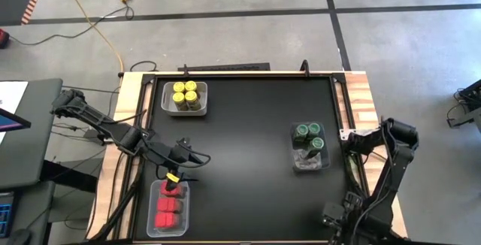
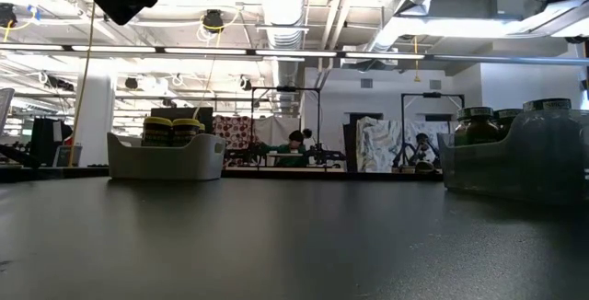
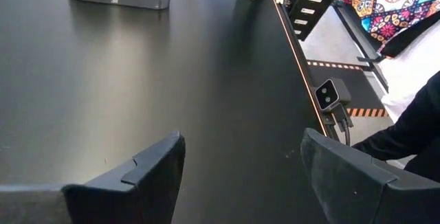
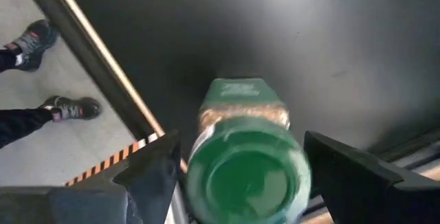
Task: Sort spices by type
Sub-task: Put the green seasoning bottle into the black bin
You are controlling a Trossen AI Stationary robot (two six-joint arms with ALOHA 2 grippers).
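Holding a green-lidded jar [image 4: 247, 176], my right gripper [image 4: 242, 141] has its fingers pressed against either side of the lid. The jar's long axis runs straight away from the wrist, lid nearest it. From overhead I judge this gripper sits at the table's right side by the operator's edge. The coming move turns on the bin of green-lidded jars [image 1: 294, 149], which lies farther in along that same right side, well apart from the left arm, so the right arm is the nearer one. My left gripper [image 3: 242, 138] hovers spread and empty by the bin of red spices [image 1: 152, 204]. Yellow-lidded jars [image 1: 185, 92] fill the far-left bin.
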